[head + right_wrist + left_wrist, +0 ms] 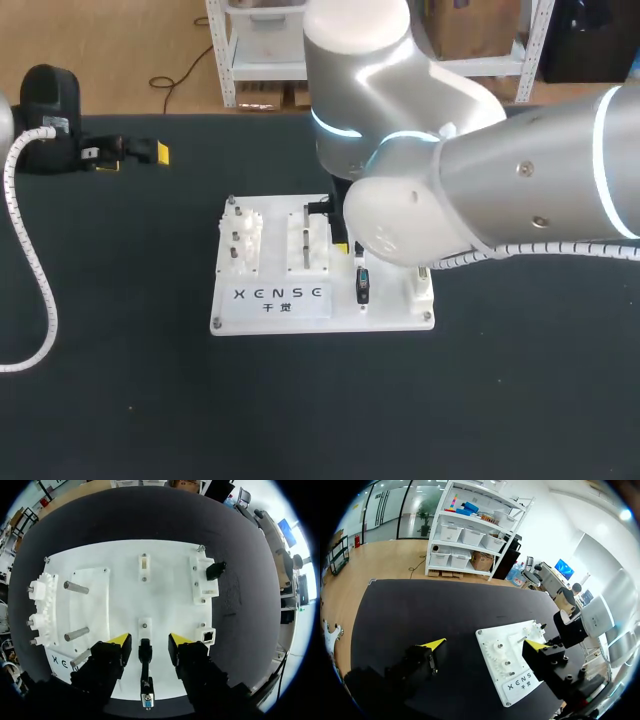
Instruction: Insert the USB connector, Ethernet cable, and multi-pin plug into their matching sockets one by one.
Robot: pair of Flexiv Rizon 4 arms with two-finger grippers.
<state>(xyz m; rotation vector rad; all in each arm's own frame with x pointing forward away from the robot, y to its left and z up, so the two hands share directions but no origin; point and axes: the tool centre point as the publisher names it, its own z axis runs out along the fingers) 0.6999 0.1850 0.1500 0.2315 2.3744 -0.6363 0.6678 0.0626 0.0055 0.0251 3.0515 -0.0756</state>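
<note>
Right wrist view | right claw (149,639) released astride slim black USB connector (145,652) | left claw (486,643) released

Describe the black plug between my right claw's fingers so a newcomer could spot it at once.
Find the white board on the black table, then its near edge, right of the printed lettering. The slim black plug sits there by a small white block, between the fingers of the open right claw. Unlike the other black plug farther back, it shows a blue end.

Overhead head camera and both wrist cameras, right nearest, share the white board (390,308).
</note>
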